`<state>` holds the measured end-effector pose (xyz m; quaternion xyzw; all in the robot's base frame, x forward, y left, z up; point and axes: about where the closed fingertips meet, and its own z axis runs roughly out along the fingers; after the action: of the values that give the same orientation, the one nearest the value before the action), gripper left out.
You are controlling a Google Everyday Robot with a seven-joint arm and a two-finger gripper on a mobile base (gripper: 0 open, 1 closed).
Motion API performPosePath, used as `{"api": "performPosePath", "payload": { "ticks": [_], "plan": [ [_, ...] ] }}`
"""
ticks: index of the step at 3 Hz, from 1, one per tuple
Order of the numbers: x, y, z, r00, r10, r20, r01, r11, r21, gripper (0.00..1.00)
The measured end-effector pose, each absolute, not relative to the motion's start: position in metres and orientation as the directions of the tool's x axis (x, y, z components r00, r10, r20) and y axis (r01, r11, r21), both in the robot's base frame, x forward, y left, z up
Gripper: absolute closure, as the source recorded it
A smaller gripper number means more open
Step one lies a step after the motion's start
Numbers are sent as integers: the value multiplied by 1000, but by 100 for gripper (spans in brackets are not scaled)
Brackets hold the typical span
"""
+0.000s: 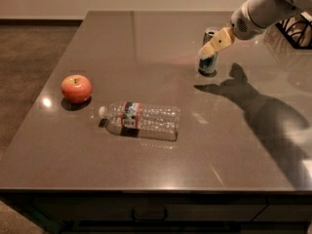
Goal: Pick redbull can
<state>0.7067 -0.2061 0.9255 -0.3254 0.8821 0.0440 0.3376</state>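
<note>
The redbull can [208, 65] stands upright on the dark grey table [146, 57], at the back right. It is slim, silver and blue, with a shiny top rim. My gripper [210, 47] comes in from the upper right on a white arm [263, 6]. Its tan tip lies across the upper half of the can in this view and hides part of it. The can's base rests on the table.
A clear plastic bottle [141, 121] lies on its side at the table's middle front. A red apple [76, 88] sits at the left. A dark wire object [297, 30] is at the right edge. The arm's shadow falls right of the can.
</note>
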Motion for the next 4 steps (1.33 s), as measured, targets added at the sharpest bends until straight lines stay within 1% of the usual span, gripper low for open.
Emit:
{"api": "performPosePath", "payload": {
  "ticks": [2,3,4],
  "plan": [
    [724,-198,920,-561,-528,-638,-605,787,-120,0],
    [728,-194,921,-553,-527,-645,-614,782,-112,26],
    [730,-192,920,-552,-522,-651,-620,778,-99,48]
  ]
}}
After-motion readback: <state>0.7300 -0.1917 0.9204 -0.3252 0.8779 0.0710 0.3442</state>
